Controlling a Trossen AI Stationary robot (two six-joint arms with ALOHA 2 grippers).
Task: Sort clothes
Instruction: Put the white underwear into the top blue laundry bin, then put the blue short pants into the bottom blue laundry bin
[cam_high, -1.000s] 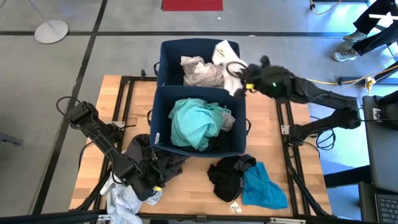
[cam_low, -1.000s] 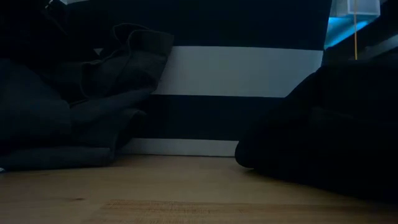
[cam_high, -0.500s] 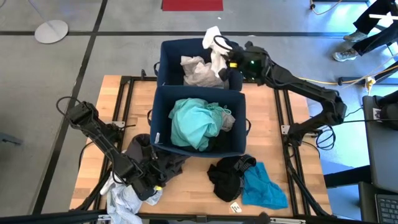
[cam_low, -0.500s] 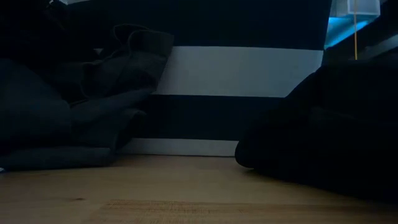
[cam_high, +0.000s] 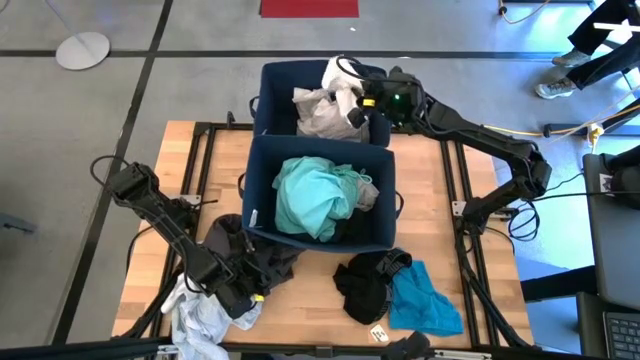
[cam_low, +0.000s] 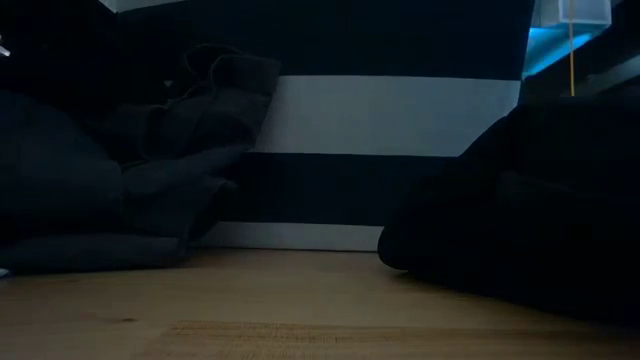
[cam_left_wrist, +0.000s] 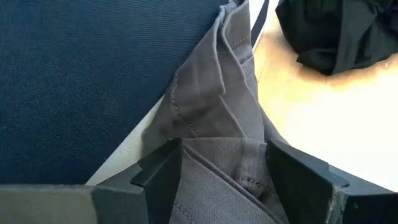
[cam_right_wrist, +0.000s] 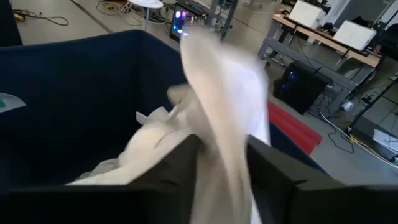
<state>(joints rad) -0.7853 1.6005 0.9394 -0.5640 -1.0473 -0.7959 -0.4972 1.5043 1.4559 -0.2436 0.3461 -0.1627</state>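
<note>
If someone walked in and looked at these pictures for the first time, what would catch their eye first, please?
Most likely the bright turquoise garment heaped in the near navy bin at the table's middle. Next, the right gripper over the far bin, with a white garment between its fingers above a cream pile. At the table's near left corner, the left gripper stands open around a grey garment beside the near bin.

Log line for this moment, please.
right pincer: over far bin, white garment between fingers | left pincer: open around grey garment, near bin's front
</note>
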